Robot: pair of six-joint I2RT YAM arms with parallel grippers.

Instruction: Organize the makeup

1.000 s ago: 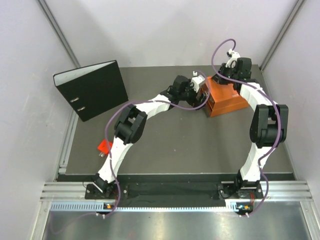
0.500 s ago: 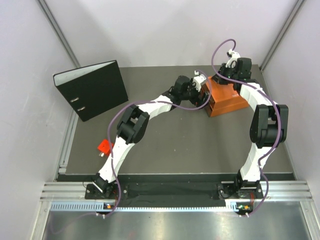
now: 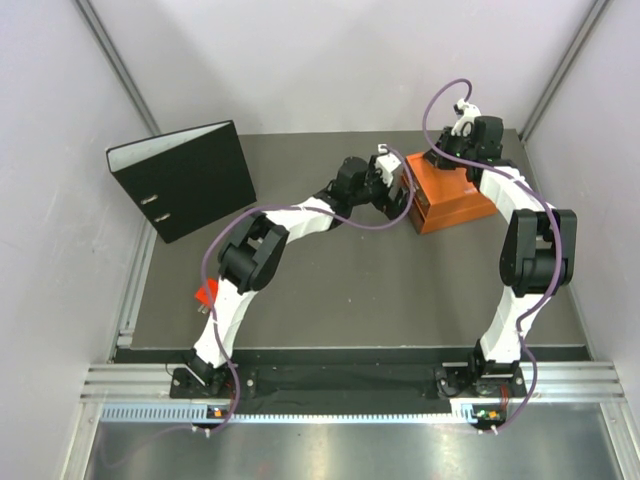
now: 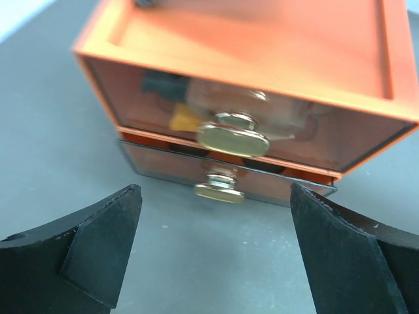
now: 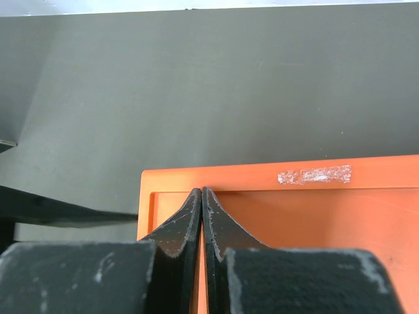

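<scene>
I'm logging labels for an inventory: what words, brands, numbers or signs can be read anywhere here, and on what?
No readable text in any view.
Binder: no lettering shows from above.
Orange box: no print; the white patch on its top looks like a scuff or residue, not letters.
Makeup inside the box: too blurred to read any label.

The dark grey table (image 3: 400,290) carries a black ring binder (image 3: 185,180) at ten o'clock near its left edge, an orange box (image 3: 455,200) with two knobbed drawers at one o'clock, and a small red object (image 3: 206,294) at eight o'clock.
</scene>
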